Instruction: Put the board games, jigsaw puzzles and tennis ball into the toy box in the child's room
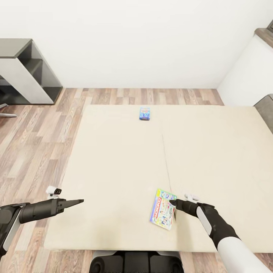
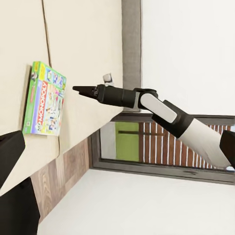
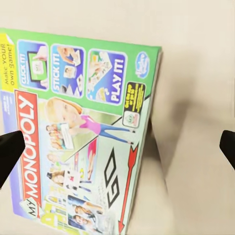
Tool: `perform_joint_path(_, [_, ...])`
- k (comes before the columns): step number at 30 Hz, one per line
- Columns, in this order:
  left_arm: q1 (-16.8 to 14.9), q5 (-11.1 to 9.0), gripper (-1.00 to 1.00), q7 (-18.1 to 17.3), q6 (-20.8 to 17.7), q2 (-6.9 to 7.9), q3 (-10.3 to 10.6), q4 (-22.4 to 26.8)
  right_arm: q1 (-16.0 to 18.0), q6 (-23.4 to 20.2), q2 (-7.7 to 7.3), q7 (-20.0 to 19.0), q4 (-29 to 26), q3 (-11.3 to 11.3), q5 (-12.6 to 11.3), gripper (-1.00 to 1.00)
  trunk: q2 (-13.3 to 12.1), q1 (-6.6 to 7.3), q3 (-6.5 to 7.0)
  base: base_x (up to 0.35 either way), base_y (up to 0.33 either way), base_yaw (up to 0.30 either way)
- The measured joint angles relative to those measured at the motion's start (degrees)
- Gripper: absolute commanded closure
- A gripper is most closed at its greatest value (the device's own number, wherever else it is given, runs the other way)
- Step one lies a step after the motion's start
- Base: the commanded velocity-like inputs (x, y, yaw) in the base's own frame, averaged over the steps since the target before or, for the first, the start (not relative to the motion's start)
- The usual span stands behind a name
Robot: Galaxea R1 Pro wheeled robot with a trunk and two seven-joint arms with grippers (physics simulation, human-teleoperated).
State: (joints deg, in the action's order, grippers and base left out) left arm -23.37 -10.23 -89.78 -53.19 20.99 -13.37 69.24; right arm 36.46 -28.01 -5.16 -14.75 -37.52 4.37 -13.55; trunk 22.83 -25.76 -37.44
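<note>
1. 2 board games lie on the bed (image 1: pixel 113 159): a small blue-cyan box (image 1: pixel 145 113) at 12 o'clock, near the far edge, and a larger green-edged box (image 1: pixel 163 214) at about 5 o'clock, near the close edge.
2. The green-edged box lies flat with its printed cover up, just beside the seam running down the mattress cover.
3. 2 arms show in the head view. The right gripper (image 1: pixel 175 204) sits at the green-edged box's right edge, at or just above it; contact cannot be judged. The left gripper (image 1: pixel 77 201) hangs over the bed's left part at 8 o'clock, well apart from both boxes.
4. The right wrist view gives what the head view cannot: the cover reads "MY MONOPOLY", and the 2 dark fingertips stand at opposite margins, so these jaws are spread, holding nothing.
5. The left wrist view shows the right arm from the side, its fingers tapering to a point near the box; the left jaws are spread open.
6. Around: a wood-plank floor (image 1: pixel 34 132), a white wall, a dark grey shelf unit (image 1: pixel 26 72) at 10 o'clock, and a dark-framed window (image 2: pixel 161 147).
</note>
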Motion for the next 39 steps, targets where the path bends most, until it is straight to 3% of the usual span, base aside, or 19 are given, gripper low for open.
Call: perform_joint_path(39, [0.0,0.4,-1.00,0.0,0.1,0.00,0.1,-0.1,0.0,0.0,0.02,-1.0,0.1,0.0,-0.2,-1.00,0.0,0.00,-3.71,0.000,0.000,0.000])
